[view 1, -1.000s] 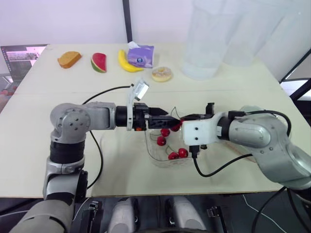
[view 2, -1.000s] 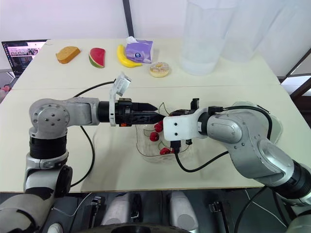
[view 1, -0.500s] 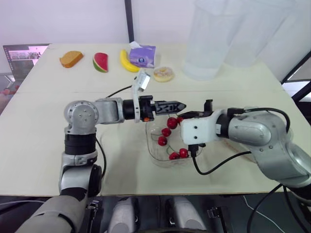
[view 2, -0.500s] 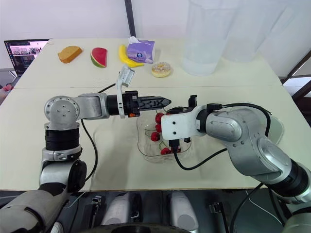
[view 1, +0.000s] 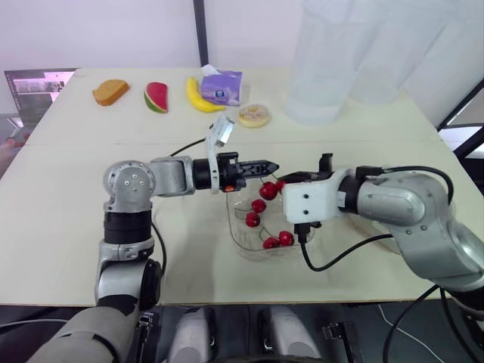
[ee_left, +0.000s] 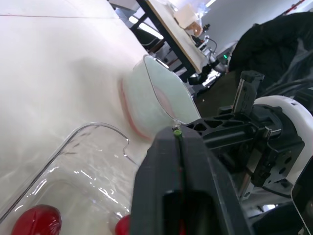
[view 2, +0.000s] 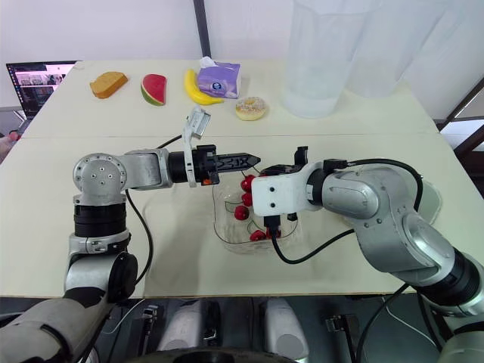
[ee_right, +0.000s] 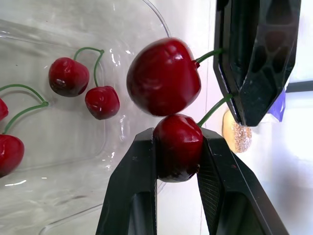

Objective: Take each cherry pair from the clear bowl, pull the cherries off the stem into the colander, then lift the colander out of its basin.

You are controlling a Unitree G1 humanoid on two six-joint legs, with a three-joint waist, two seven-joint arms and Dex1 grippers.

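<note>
Cherry pair (ee_right: 164,78) hangs above the clear bowl (view 1: 243,249): left gripper (view 1: 266,166) pinches its stems, right gripper (ee_right: 177,138) clamps the lower cherry (ee_right: 177,157).

Head stereo, wrist cams: bowl (view 1: 242,239) shared

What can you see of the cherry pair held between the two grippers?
The cherry pair is two glossy dark-red cherries on thin green stems, held over the clear bowl. The right gripper clamps one cherry; the other cherry rests against it. The left gripper is shut on both stem ends.
</note>
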